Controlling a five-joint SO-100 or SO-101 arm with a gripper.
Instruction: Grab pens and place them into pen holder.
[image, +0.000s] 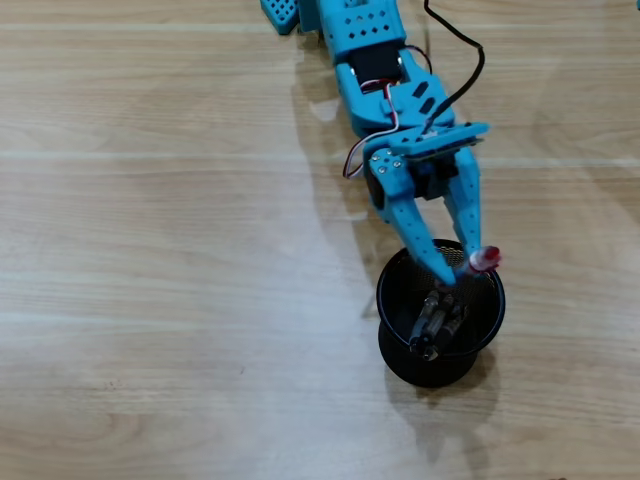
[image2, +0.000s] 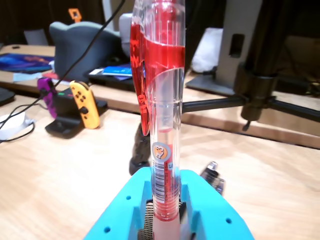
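Note:
A black mesh pen holder (image: 395, 290) stands on the wooden table at the lower right of the overhead view, with dark pens (image: 436, 322) lying inside it. My blue gripper (image: 462, 268) reaches down over its rim and is shut on a red translucent pen (image: 484, 259), held upright above the holder's far right edge. In the wrist view the red pen (image2: 162, 115) stands straight up between my jaws (image2: 165, 212). The tops of two dark pens (image2: 214, 174) show just behind them.
In the wrist view, game controllers on a dock (image2: 75, 107), a grey object (image2: 82, 50) and a black camera stand (image2: 260, 90) sit at the far side of the table. A black cable (image: 462, 60) runs along my arm.

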